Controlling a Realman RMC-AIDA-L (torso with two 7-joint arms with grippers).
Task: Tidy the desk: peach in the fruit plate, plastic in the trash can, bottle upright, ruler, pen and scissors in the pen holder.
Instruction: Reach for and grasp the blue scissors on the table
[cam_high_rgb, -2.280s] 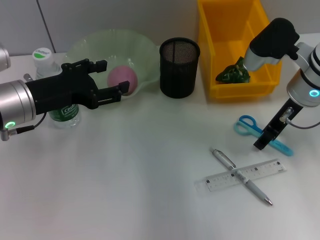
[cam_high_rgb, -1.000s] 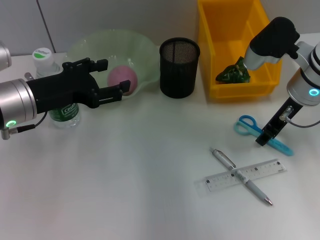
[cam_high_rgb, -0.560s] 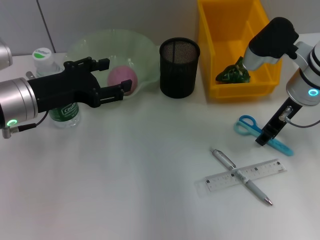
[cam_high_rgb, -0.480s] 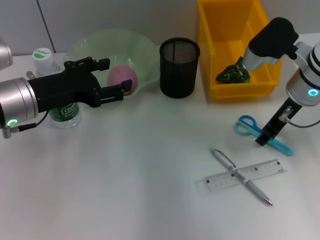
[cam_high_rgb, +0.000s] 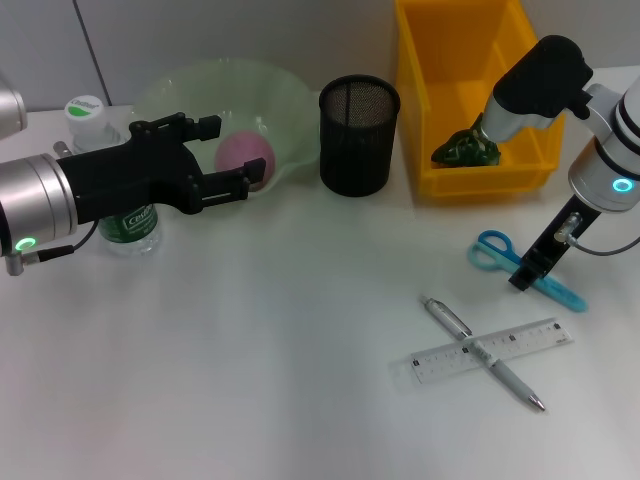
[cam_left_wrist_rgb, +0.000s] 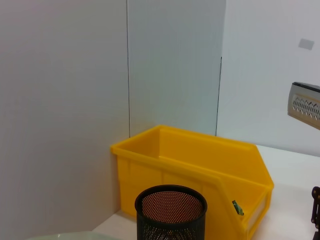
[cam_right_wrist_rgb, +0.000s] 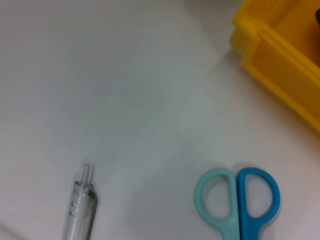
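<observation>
A pink peach (cam_high_rgb: 245, 155) lies in the pale green fruit plate (cam_high_rgb: 290, 100). My left gripper (cam_high_rgb: 226, 152) hovers at the plate's near rim, open, the peach showing just past its fingertips. A bottle (cam_high_rgb: 92, 116) with a green label stands upright behind the left arm. Green plastic (cam_high_rgb: 465, 148) sits in the yellow trash can (cam_high_rgb: 440, 60). The black mesh pen holder (cam_high_rgb: 358, 135) stands between plate and can. My right gripper (cam_high_rgb: 528, 272) hangs over the blue scissors (cam_high_rgb: 492, 248). A silver pen (cam_high_rgb: 450, 318) lies crossed over the clear ruler (cam_high_rgb: 520, 342).
The left wrist view shows the pen holder (cam_left_wrist_rgb: 171, 212) and the trash can (cam_left_wrist_rgb: 200, 165) before a grey wall. In the right wrist view are the scissors' handles (cam_right_wrist_rgb: 240, 200), the pen's end (cam_right_wrist_rgb: 80, 210) and a corner of the can (cam_right_wrist_rgb: 280, 45) on the white table (cam_high_rgb: 260, 350).
The left gripper has crept slightly toward the plate. The right arm has shifted very little above the scissors. Nothing on the table has moved.
</observation>
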